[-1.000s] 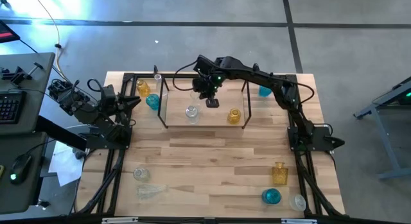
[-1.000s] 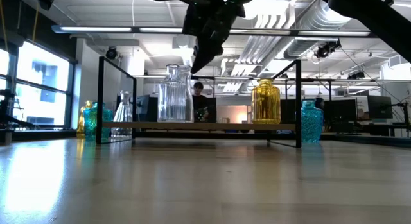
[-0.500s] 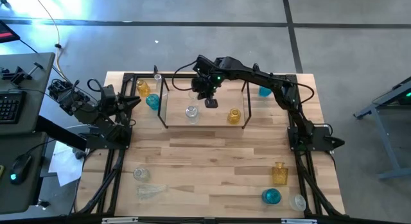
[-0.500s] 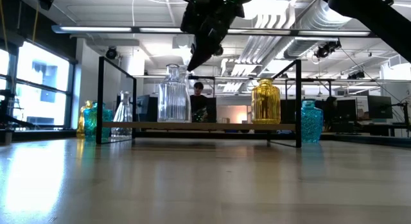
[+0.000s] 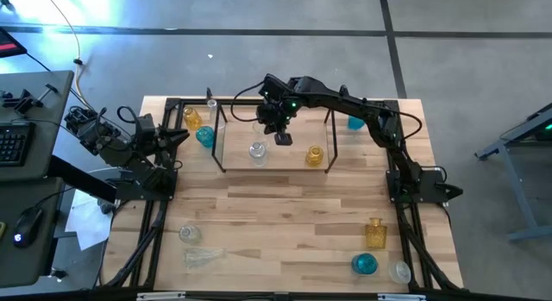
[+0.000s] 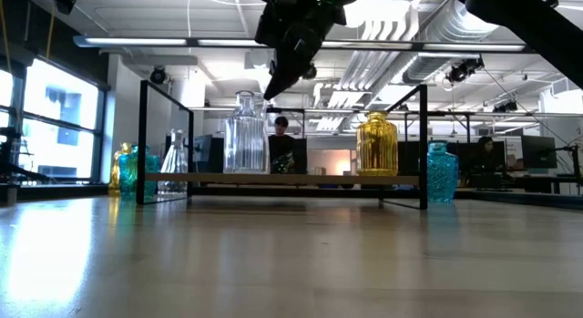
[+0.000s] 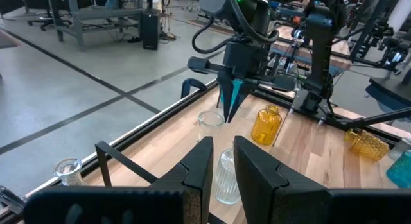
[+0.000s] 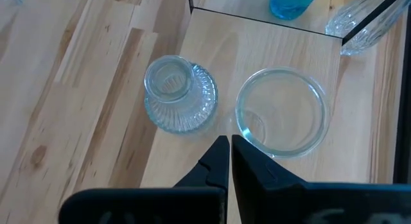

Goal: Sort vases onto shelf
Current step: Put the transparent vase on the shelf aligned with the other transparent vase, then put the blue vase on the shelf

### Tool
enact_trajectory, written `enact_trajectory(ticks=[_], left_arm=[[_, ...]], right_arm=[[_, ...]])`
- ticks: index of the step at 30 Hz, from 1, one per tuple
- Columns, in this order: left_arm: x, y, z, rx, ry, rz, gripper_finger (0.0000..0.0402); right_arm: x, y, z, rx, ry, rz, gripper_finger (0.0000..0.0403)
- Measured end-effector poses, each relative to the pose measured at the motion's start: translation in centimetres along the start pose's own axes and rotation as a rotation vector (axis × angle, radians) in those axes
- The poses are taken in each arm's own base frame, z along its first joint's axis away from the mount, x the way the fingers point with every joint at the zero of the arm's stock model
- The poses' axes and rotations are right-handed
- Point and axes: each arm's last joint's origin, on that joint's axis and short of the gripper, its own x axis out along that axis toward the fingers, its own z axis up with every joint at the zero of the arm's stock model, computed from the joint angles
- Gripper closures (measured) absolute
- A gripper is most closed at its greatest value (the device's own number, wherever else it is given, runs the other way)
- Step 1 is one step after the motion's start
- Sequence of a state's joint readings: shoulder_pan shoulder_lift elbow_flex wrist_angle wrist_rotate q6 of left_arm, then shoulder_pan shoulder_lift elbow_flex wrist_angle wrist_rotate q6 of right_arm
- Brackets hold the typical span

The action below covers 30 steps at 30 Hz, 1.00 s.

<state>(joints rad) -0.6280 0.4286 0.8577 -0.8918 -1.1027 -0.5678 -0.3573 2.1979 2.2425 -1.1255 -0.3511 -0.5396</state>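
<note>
The shelf (image 5: 285, 159), black rods over a light wood floor, stands at the table's far middle. On it stand a ribbed clear vase (image 8: 180, 95), a wide-mouthed clear vase (image 8: 282, 118) and an amber vase (image 5: 314, 154). My right gripper (image 8: 226, 153) is shut and empty. It points down above the shelf floor, between and above the two clear vases; it also shows in the low view (image 6: 273, 86). My left gripper (image 7: 223, 161) is narrowly open and empty at the table's left edge, outside the shelf.
Left of the shelf stand amber (image 5: 191, 118), blue (image 5: 205, 136) and clear (image 5: 211, 103) vases; a blue one (image 5: 355, 122) stands to its right. Near the front edge are two clear vases (image 5: 189, 235) (image 5: 203, 257) at left. Amber (image 5: 374, 233), blue (image 5: 365, 264) and clear (image 5: 398, 272) vases are at right.
</note>
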Motion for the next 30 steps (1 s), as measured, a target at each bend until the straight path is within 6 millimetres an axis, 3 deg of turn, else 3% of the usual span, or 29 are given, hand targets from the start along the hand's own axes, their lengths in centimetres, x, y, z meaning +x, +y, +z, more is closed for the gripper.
enact_trajectory(ticks=[13, 17, 25, 30], left_arm=[[0.0, 0.0, 0.0, -0.005, 0.0, 0.0, 0.0346], [0.0, 0.0, 0.0, -0.004, 0.0, 0.0, 0.0346], [0.0, 0.1, -0.1, 0.023, 0.004, 0.002, 0.0346], [0.2, 0.0, -0.8, 0.079, 0.032, 0.001, 0.0346]], right_arm=[[0.1, 0.3, 0.1, 0.002, 0.005, 0.0, 0.0403], [-0.6, 1.4, -0.3, 0.022, 0.161, -0.063, 0.0403], [-5.7, 6.0, 1.1, 0.031, 0.235, -0.152, 0.0403], [-10.7, 10.0, 1.3, 0.122, 0.209, -0.226, 0.0403]])
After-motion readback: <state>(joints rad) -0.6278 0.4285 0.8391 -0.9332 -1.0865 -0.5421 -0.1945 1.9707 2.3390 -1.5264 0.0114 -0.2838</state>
